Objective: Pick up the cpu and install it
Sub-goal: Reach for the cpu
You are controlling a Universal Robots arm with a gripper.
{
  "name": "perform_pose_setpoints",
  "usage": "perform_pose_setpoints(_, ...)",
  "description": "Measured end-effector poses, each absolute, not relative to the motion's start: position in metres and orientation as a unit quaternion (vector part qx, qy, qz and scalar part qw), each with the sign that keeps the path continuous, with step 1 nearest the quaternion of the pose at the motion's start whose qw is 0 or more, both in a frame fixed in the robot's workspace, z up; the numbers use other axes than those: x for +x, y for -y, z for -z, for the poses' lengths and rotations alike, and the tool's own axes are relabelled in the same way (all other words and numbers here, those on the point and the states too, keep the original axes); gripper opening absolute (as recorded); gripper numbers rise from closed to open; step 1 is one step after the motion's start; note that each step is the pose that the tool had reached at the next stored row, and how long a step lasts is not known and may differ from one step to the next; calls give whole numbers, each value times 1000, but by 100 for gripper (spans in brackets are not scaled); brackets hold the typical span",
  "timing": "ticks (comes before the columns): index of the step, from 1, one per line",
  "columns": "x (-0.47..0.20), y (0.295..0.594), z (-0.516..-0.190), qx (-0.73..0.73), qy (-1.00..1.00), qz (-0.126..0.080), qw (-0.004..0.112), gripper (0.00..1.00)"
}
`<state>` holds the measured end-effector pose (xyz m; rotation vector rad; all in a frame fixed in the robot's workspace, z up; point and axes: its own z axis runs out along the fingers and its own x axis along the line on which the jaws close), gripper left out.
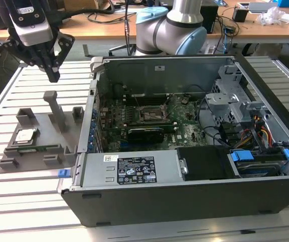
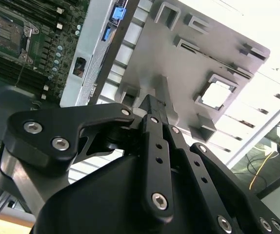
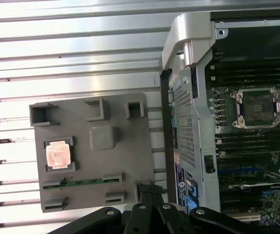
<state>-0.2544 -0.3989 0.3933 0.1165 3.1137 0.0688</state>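
1. White slatted metal table [image 1: 23, 201] — bears everything and runs under case and holder alike.
2. Large dark-grey open computer case [image 1: 185, 201] — lies on its side on the table with its interior facing up, toward the exterior view's right.
3. Silver-and-pale-blue robot arm [image 1: 172, 30] — rises behind the case's far wall.
4. Green motherboard [image 1: 185, 132] — sits flat on the case floor.
5. Grey plastic parts holder [image 1: 49, 123] — rests on the table just beside the case, on the exterior view's left. Carries raised pockets and an upright grey post [image 1: 56, 108].
6. Black two-fingered gripper [image 1: 53, 76] — hangs in the air above the holder's far end, well apart from it. Fingers pressed together to a point, gripping nothing. Looks just as closed as the gripper [image 2: 153, 102] [image 3: 147, 187] in both wrist views.
7. Black square socket frame with metal bracket [image 1: 149, 114] — sits mid-motherboard, with the bracket around a dark square centre.
8. Long narrow green circuit strip [image 3: 81, 182] — lies in a slot along the holder's edge, near the chip pocket.
9. Small flat square cpu with silvery-grey metal top [image 1: 24, 136] — lies flat in its square pocket on the holder, outside the case and apart from the gripper. Appears likewise as the cpu [image 3: 58, 155] [image 2: 214, 95] in both wrist views.
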Motion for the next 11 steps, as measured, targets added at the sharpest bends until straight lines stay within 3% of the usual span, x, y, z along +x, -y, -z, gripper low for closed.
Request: perform_pose_setpoints(11, -262, 399, -393, 37, -999, -22, 12, 11)
